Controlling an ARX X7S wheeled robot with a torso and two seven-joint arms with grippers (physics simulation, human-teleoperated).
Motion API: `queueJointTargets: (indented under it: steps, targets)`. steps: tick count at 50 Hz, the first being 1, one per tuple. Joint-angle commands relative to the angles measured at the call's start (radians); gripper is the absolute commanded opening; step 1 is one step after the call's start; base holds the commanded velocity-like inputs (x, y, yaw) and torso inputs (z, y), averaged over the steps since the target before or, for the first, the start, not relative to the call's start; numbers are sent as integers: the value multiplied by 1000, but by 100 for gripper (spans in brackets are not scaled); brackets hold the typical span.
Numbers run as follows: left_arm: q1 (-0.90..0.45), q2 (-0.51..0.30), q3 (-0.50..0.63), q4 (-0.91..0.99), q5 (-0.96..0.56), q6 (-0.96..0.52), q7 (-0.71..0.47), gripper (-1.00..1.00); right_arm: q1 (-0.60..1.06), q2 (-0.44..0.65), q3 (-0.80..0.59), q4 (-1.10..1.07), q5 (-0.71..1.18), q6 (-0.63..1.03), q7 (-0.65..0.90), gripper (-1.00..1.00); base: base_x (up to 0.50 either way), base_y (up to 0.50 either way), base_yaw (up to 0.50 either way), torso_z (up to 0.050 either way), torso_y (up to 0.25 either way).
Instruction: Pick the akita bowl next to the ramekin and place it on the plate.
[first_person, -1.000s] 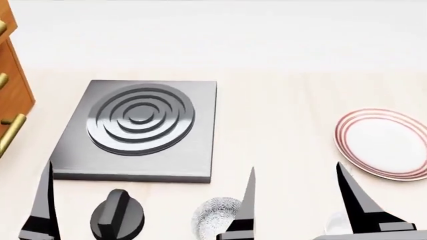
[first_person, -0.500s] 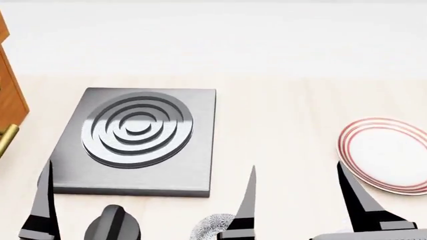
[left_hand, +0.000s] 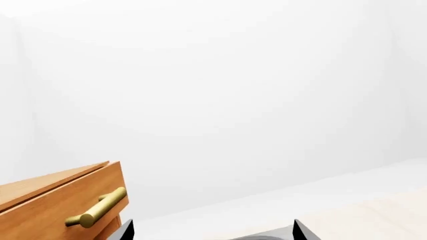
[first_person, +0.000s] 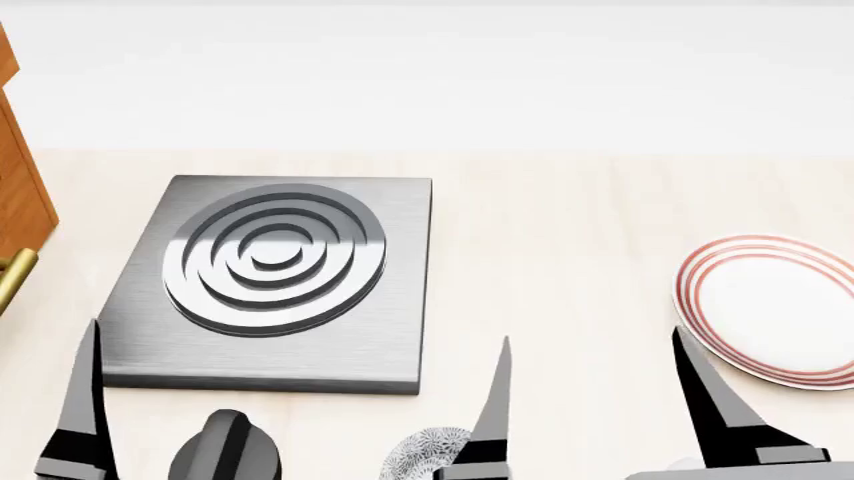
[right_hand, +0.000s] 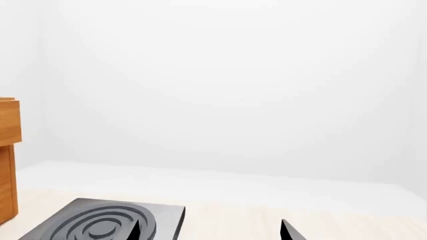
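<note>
The bowl (first_person: 424, 452) sits on the counter (first_person: 561, 250) at the near edge of the head view, nearer than the burner plate's (first_person: 274, 280) front right corner. Only its far rim and speckled wall show; the rest is cut off by the frame and partly hidden by a dark finger (first_person: 494, 410). The ramekin is not clearly in view; a faint white shape at the bottom edge, nearer than the plate, is too small to identify. No second speckled bowl shows.

The plate (first_person: 774, 310) lies well to the right of the burner plate and carries nothing.

The right gripper (first_person: 594, 410) stands wide, its two fingers well apart, between the bowl and the plate. The left gripper (first_person: 87, 400) shows one finger only, nearer than the burner plate's front left corner; whether it is spread or closed cannot be told. A black knob (first_person: 227, 450) sits between that finger and the bowl.

A wooden drawer (left_hand: 60, 205) with a brass handle (left_hand: 97, 207) stands left of the burner plate.

Judgement: nothing is grasped. Reach, grasp, lift, transfer and release all remain.
</note>
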Motion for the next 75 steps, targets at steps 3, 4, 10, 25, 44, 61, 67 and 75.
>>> queueJointTargets:
  steps: [3,4,10,25,44,61,67,75]
  targets:
    - [5,19,-38,0,5,16,18,100,-1,-20,8,3,-27,-12,-19,100,0,0,0,0,0]
    - [10,19,-39,0,2,19,17,100,1,-19,8,0,-25,-9,-16,100,0,0,0,0,0]
    - [-11,19,-35,0,13,-2,23,100,5,-14,15,3,-13,-13,-13,100,0,0,0,0,0]
    - [1,19,-38,0,14,2,23,100,6,-20,2,16,-33,-25,-15,100,0,0,0,0,-67]
    - [7,19,-35,0,18,-5,27,100,10,-23,-14,18,-39,-30,-16,100,0,0,0,0,-151]
    - [-2,19,-16,0,33,-14,29,100,15,-19,-25,14,-36,-29,-15,100,0,0,0,0,-159]
    - [-1,19,-14,0,35,-12,29,100,14,-18,-30,11,-43,-28,-10,100,0,0,0,0,-158]
    - [-2,19,-16,0,36,-14,29,100,24,-15,-29,10,-34,-24,-5,100,0,0,0,0,-159]
